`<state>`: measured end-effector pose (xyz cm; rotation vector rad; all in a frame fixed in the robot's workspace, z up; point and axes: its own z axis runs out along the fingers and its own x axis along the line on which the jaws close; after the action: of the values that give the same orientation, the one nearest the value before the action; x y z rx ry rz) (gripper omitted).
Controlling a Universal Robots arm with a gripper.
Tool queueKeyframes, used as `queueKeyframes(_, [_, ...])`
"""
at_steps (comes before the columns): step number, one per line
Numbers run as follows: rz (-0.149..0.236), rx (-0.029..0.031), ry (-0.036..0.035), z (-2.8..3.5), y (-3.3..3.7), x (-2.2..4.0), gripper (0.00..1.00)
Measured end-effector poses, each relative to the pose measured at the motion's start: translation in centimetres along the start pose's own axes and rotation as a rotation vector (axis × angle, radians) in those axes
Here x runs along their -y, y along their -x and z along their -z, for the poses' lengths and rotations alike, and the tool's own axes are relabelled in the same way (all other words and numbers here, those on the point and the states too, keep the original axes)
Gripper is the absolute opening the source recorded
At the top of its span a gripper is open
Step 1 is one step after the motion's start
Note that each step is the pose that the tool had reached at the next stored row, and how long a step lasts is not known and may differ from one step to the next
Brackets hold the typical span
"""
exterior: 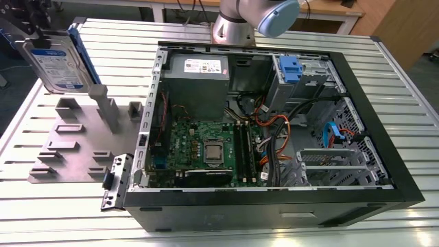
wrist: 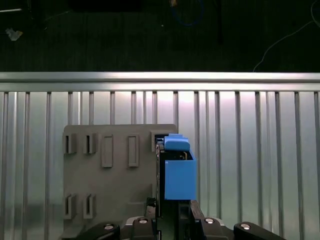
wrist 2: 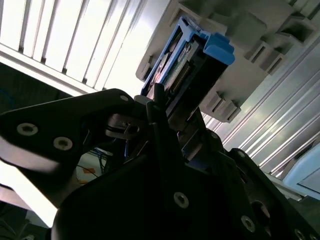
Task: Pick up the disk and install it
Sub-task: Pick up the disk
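Between your gripper's (exterior: 34, 33) fingers, the exterior view shows the disk (exterior: 58, 64) upright: silver, with a white-and-blue label and a blue carrier along one edge. The frame edge cuts off most of the gripper. In the second wrist view, black fingers (wrist 2: 161, 130) clamp the disk and hide its near end. In the first wrist view it sits edge-on just beyond the fingertips, at the edge of the grey fixture plate (wrist: 110, 180).

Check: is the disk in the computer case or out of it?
Out. The disk stands on edge over the grey fixture plate, beside the open computer case, with the gripper closed on it.
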<state>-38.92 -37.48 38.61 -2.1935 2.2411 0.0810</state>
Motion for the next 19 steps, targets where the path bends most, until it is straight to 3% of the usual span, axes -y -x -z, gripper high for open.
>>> queueKeyframes(19, [0.0, -0.0001, 0.0, 3.34, 0.13, -0.11, 0.35])
